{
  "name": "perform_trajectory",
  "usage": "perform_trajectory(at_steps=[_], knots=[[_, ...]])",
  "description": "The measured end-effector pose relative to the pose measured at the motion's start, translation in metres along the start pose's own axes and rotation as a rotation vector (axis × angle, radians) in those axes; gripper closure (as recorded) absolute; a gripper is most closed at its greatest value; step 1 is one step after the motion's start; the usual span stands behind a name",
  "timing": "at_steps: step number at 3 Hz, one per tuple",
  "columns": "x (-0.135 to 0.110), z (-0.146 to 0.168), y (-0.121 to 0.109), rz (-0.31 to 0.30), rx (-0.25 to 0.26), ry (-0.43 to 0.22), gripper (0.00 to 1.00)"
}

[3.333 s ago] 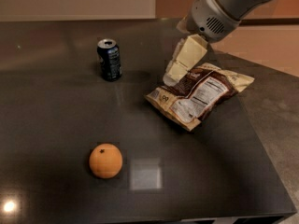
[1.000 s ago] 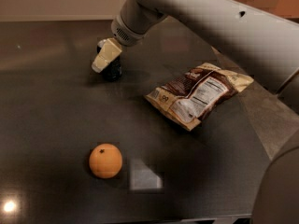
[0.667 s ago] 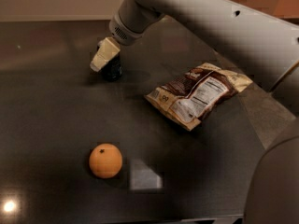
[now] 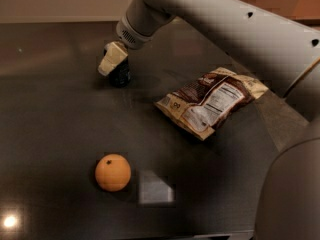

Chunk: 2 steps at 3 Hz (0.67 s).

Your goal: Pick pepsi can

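Note:
The pepsi can (image 4: 121, 76) stands upright at the back left of the dark table (image 4: 55, 129); only its dark lower body shows. My gripper (image 4: 112, 59), cream-coloured at the end of the grey arm (image 4: 225, 19), sits right at the can's top and left side and hides its silver top. The can rests on the table.
An orange (image 4: 113, 172) lies at the front left. A brown chip bag (image 4: 207, 102) lies flat to the right of the can. The arm's lower body (image 4: 292, 194) fills the right front corner. The table's right edge (image 4: 272, 119) runs behind the bag.
My gripper has travelled left from above the chip bag to the can. Over the last second it has only edged slightly closer onto the can; nothing else has moved.

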<state>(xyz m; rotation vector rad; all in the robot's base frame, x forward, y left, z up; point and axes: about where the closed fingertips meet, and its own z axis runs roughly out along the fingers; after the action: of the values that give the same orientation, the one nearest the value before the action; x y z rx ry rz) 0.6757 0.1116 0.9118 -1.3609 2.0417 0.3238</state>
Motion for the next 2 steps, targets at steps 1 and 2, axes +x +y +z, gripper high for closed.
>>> perform_trajectory(at_steps=[1,2], knots=[[0.0018,0.0033,-0.0013,0.007,-0.005,0.007,0.4],[0.0034,0.0059,-0.0026,0.01,-0.007,0.015,0.63]])
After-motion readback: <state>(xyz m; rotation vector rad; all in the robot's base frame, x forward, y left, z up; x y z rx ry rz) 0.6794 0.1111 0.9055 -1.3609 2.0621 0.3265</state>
